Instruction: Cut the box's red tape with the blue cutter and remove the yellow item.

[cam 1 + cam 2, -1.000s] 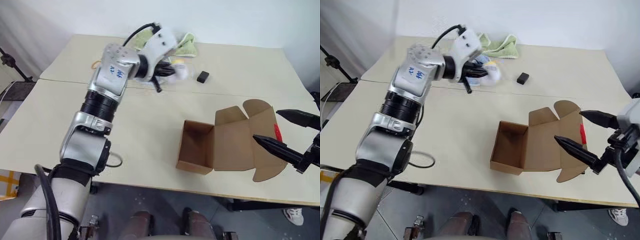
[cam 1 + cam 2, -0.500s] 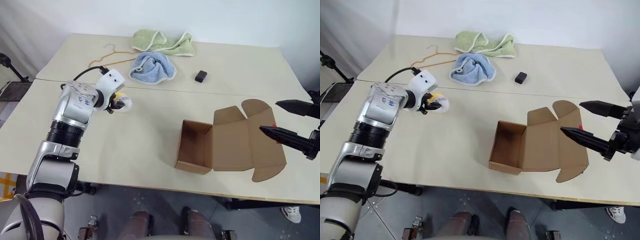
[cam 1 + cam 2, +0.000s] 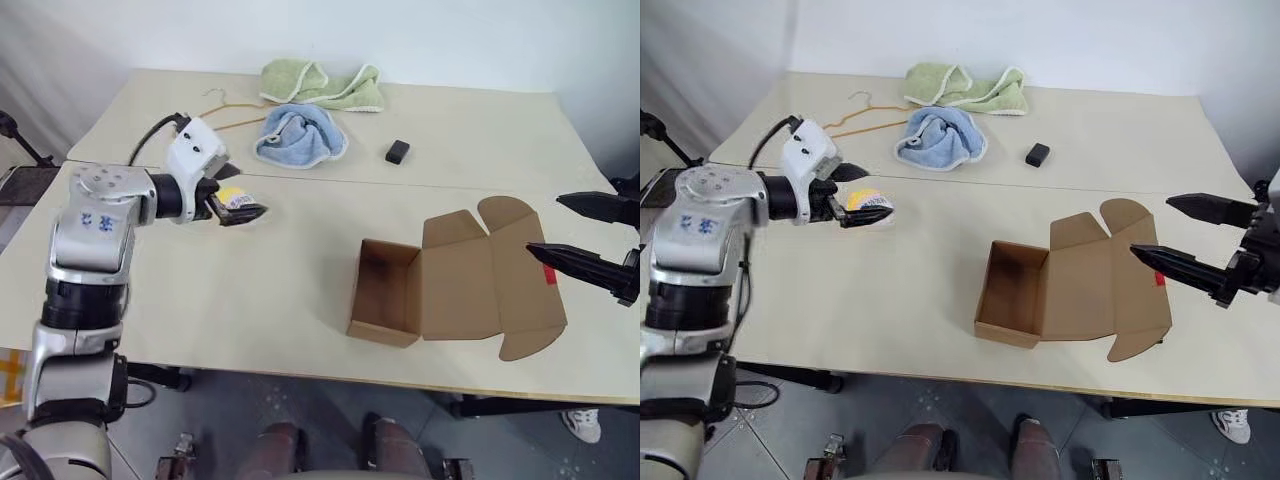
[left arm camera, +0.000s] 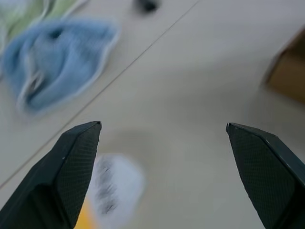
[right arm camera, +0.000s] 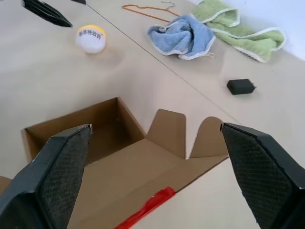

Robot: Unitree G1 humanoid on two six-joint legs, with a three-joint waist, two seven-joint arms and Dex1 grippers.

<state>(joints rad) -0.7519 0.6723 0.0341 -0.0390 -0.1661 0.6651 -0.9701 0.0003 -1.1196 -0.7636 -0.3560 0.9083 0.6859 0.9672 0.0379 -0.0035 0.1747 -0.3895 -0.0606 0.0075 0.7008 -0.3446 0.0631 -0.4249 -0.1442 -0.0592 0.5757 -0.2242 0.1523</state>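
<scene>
The box (image 3: pixel 388 292) lies open on the table's right half, empty, its flaps spread flat toward my right arm. The red tape (image 3: pixel 549 275) is stuck on the outer flap's edge. My right gripper (image 3: pixel 545 224) hangs open high above that flap with nothing between its fingers. The yellow item (image 5: pixel 90 38), a white and yellow ball-like packet, rests on the table at the left. My left gripper (image 3: pixel 243 193) stands open right above it, the fingers apart from it. The blue cutter is out of view.
At the back of the table lie a green towel (image 3: pixel 320 85), a crumpled blue towel (image 3: pixel 300 135), an orange wire hanger (image 3: pixel 222 108) and a small black block (image 3: pixel 397 151). A seam crosses the tabletop (image 3: pixel 300 250) between them and the box.
My left arm swung from over the towels to the left part of the table. Its gripper opened and let go of the yellow item. The right gripper barely moved.
</scene>
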